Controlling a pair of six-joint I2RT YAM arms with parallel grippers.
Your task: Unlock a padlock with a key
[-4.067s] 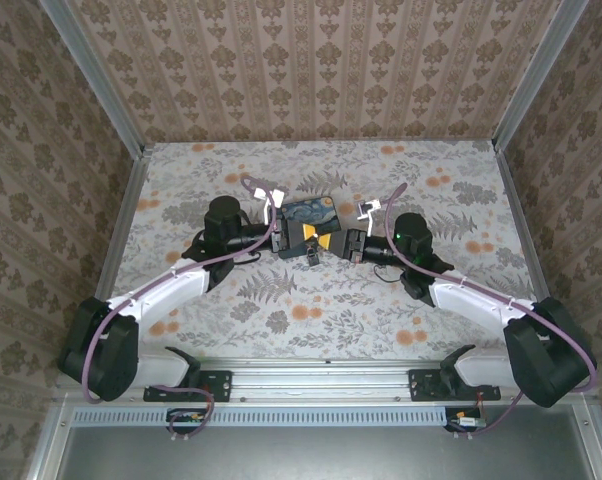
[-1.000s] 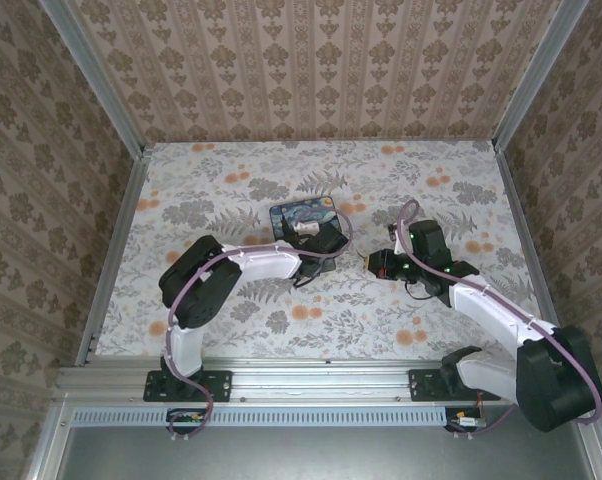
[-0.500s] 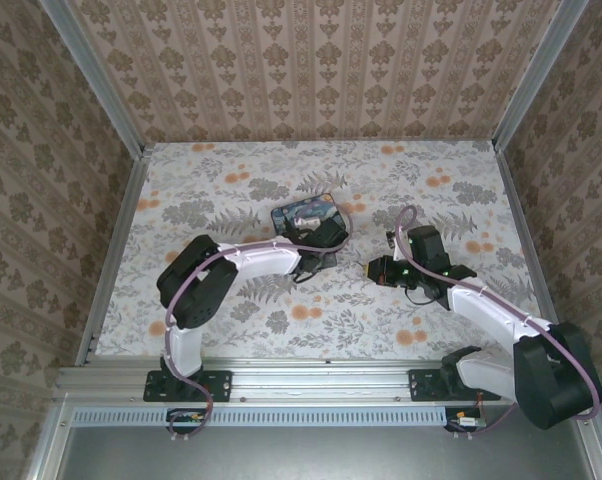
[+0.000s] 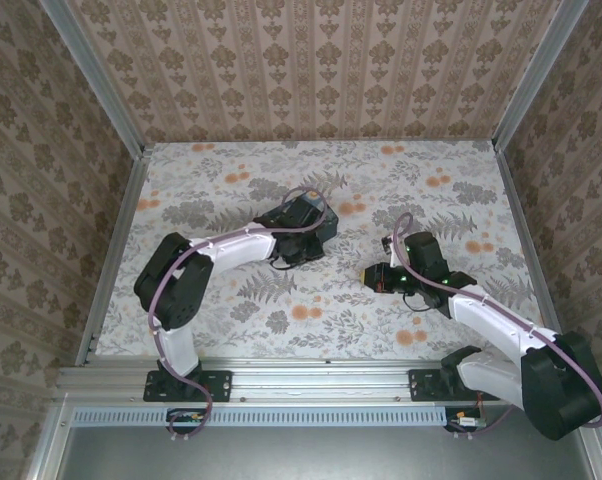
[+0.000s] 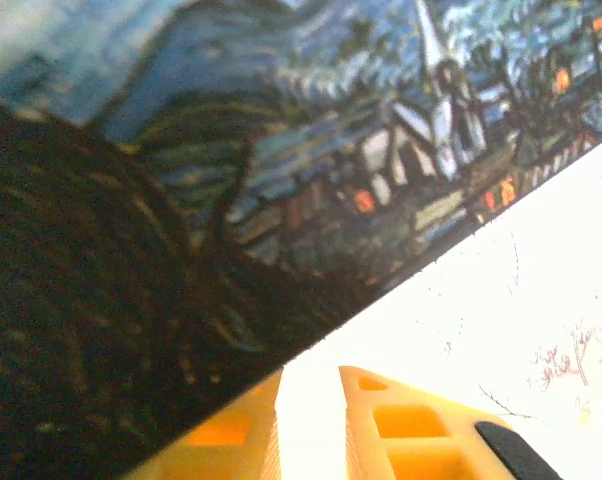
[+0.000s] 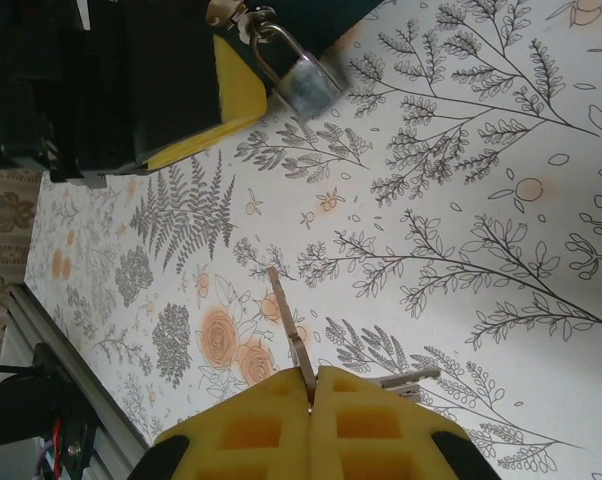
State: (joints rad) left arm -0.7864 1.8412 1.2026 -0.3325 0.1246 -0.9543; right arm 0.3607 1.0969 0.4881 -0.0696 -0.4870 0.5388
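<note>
The padlock (image 6: pixel 303 78), a grey loop shackle on a small metal body, hangs at the edge of the dark blue swirl-painted box (image 5: pixel 281 150), just off a yellow finger (image 6: pixel 236 90) of my left gripper. My left gripper (image 5: pixel 311 385) lies low against the box (image 4: pixel 329 222), its jaws a narrow gap apart with bare table showing between them. My right gripper (image 6: pixel 311 385) is shut on the key (image 6: pixel 286 320), whose thin blade sticks out ahead towards the padlock, well short of it. In the top view my right gripper (image 4: pixel 371 275) sits right of the left gripper (image 4: pixel 316 245).
A second small key (image 6: pixel 411 378) dangles beside my right fingers. The floral tablecloth (image 4: pixel 311 320) spreads between the two arms. Patterned walls (image 4: pixel 311 70) close the table at back and sides, and a metal rail (image 4: pixel 321 380) runs along the near edge.
My left arm has swung down low against the box, and its jaws have narrowed. My right gripper has drifted slightly nearer with the key.
</note>
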